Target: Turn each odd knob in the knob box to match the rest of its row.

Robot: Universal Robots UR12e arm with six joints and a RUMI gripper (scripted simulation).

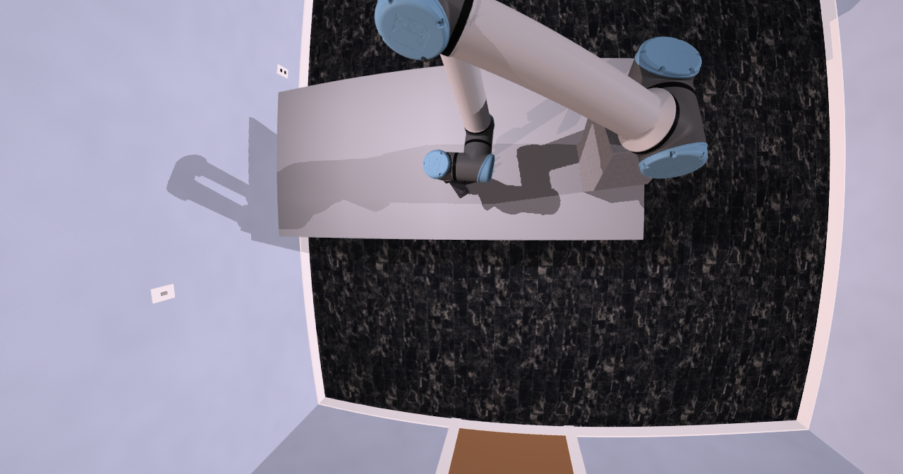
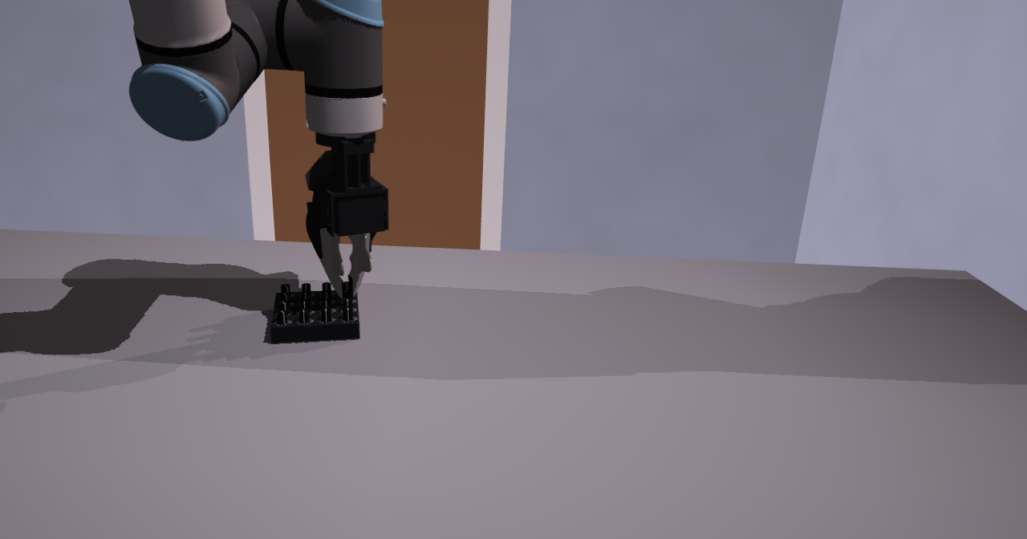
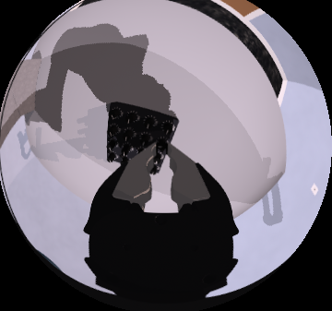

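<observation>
The black knob box [image 2: 310, 334] [image 3: 138, 127] sits on the grey table [image 2: 574, 428] [image 1: 353, 130], with several upright knobs in rows. My gripper [image 2: 349, 282] [image 3: 161, 143] points straight down over the box's corner that is far right in the exterior view. Its fingers are shut on the corner knob [image 3: 159, 153] [image 2: 347, 290] there. In the overhead view the wrist [image 1: 463, 165] hides the box. The marks at the knobs are too small to read.
The arm's base block [image 1: 600, 161] stands on the right end of the table. The arm's long shadows lie across the table top. A dark floor surrounds the table and a brown door [image 2: 402, 105] is in the far wall.
</observation>
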